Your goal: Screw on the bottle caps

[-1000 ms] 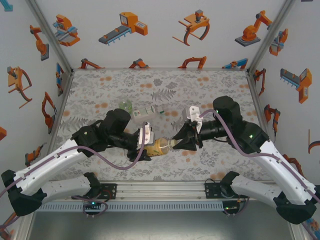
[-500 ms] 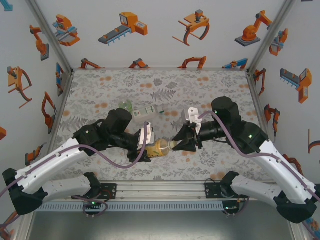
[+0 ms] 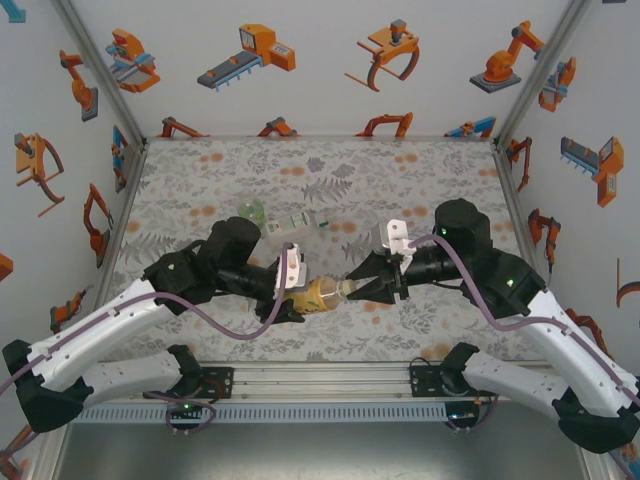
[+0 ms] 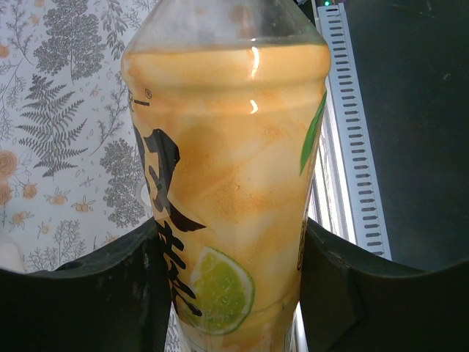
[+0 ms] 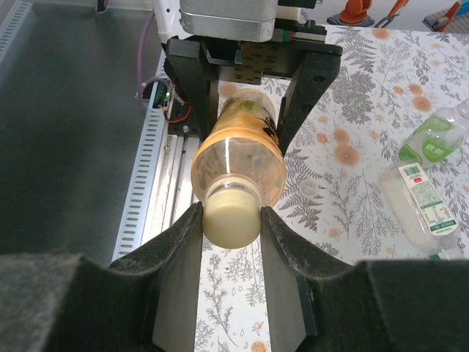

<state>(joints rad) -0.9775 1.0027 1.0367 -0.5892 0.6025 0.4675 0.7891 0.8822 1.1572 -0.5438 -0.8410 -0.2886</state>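
Your left fingers (image 4: 80,293) squeeze the amber bottle (image 3: 322,294) — it lies sideways over the counter (image 3: 330,180). Your right fingers (image 5: 179,271) pinch the pale cap (image 5: 231,213) on its neck. The clear bottle (image 3: 300,223) lies further back.

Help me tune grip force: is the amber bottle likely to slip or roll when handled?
Its glossy wall shows highlights, so the amber bottle may slip in the left hand. Round and held sideways, it would likely roll if released on the table.
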